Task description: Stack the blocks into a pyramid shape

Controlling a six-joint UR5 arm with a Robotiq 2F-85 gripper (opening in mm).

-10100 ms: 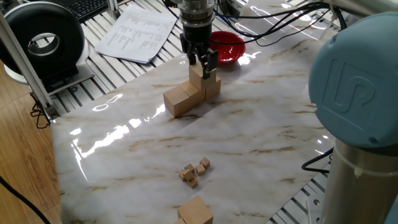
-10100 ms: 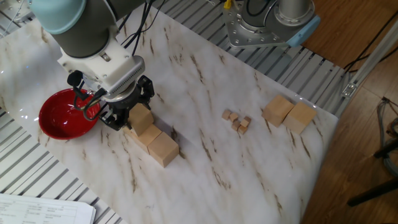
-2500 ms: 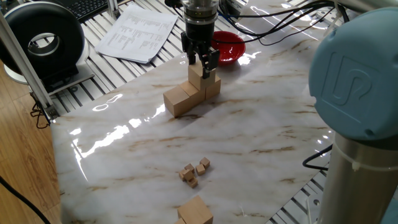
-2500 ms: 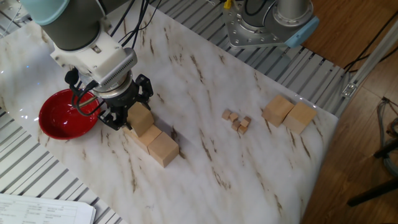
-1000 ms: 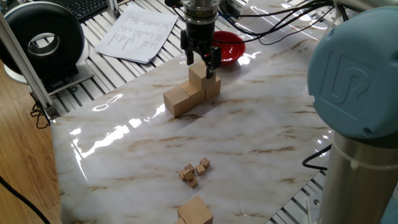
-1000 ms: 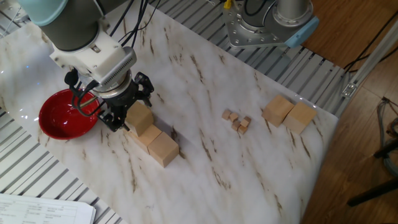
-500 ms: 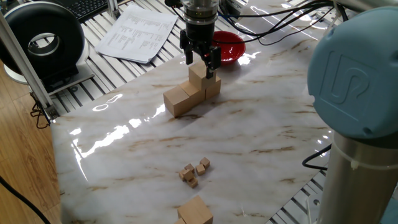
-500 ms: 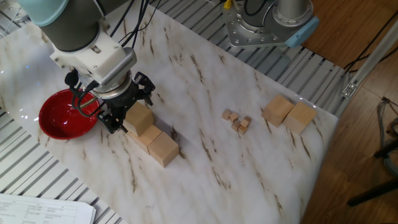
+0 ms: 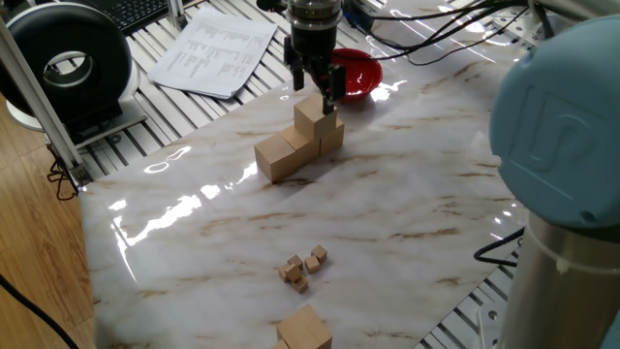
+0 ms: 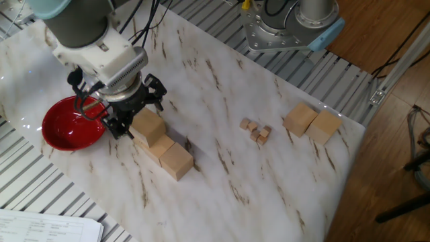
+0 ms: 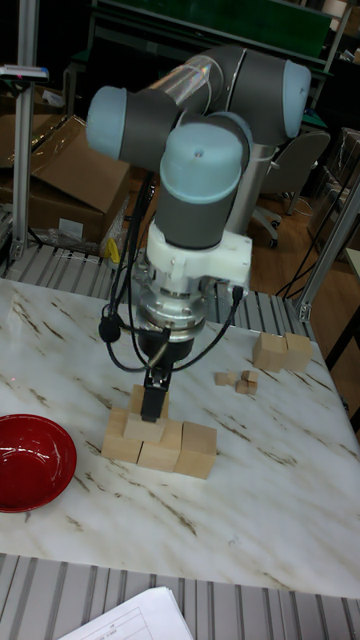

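Four blocks [image 9: 295, 143] stacked by the red bowl [image 10: 69, 123].
Gripper [image 9: 314, 94] jaws open just above the top block [image 10: 148, 126].

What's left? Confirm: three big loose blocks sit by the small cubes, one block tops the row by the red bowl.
Two, not three, big loose blocks sit by the small cubes, per the other fixed view; one block tops the row by the red bowl.

1 block [image 9: 309, 115] sits atop the block row [image 9: 291, 150]; 2 blocks [image 10: 312, 123] lie well apart.
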